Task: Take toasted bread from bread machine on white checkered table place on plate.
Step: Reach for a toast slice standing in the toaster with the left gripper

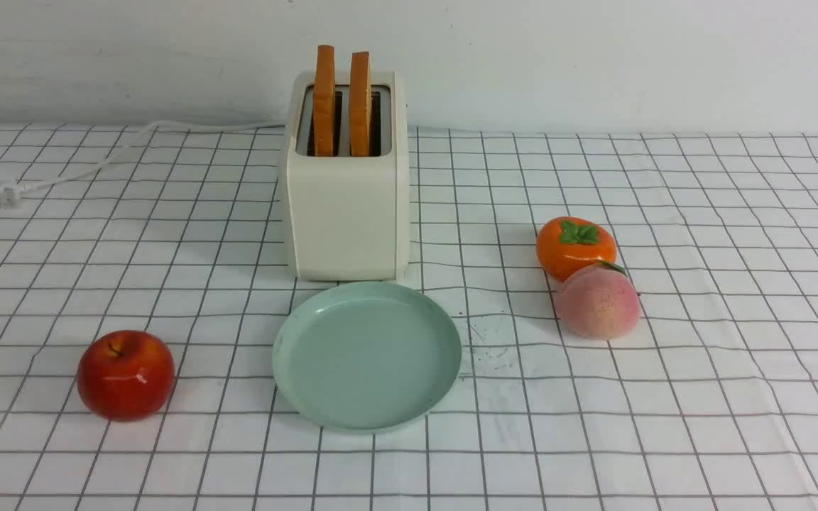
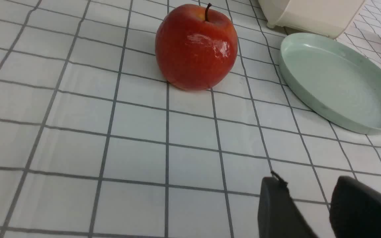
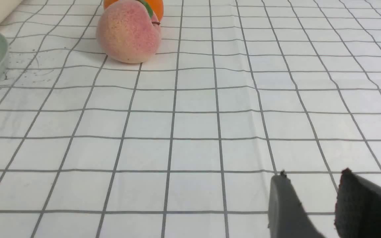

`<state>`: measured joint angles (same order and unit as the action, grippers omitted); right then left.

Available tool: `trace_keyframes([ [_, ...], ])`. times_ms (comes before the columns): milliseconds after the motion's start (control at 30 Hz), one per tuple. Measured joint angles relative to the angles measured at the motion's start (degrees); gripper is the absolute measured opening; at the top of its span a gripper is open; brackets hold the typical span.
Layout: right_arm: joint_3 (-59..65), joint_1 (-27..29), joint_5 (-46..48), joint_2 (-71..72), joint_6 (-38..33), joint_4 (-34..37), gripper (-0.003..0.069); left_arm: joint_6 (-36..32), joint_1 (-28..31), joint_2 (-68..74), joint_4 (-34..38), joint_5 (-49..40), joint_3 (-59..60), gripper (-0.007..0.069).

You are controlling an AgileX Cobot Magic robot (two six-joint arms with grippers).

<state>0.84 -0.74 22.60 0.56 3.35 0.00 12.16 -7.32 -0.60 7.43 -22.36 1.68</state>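
Two slices of toasted bread (image 1: 341, 99) stand upright in the slots of the cream-white bread machine (image 1: 346, 206) at the back middle of the white checkered table (image 1: 664, 397). The mint-green plate (image 1: 309, 387) lies bare just in front of it, and shows too as the plate (image 2: 289, 66) in the left wrist view. Neither arm shows in the front view. My left gripper (image 2: 309, 181) hovers open over bare cloth, short of the apple, with nothing between its fingers. My right gripper (image 3: 313, 175) is open over bare cloth, well short of the peach.
A red apple (image 1: 126, 375) sits left of the plate. An orange persimmon (image 1: 576, 246) and a pink peach (image 1: 598, 301) touch each other right of the plate. The toaster's white cord (image 1: 82, 167) trails left to its plug.
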Motion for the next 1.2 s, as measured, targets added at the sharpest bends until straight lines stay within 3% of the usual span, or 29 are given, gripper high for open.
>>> trace_keyframes([
  [1067,0.0,0.0,0.0,0.0,0.0,0.0,0.0240,0.0,0.0,0.0,0.0,0.0,0.0,0.0237],
  [1200,0.0,0.0,0.0,0.0,0.0,0.0,0.0240,-0.1,0.0,0.0,0.3,3.2,0.0,0.0237],
])
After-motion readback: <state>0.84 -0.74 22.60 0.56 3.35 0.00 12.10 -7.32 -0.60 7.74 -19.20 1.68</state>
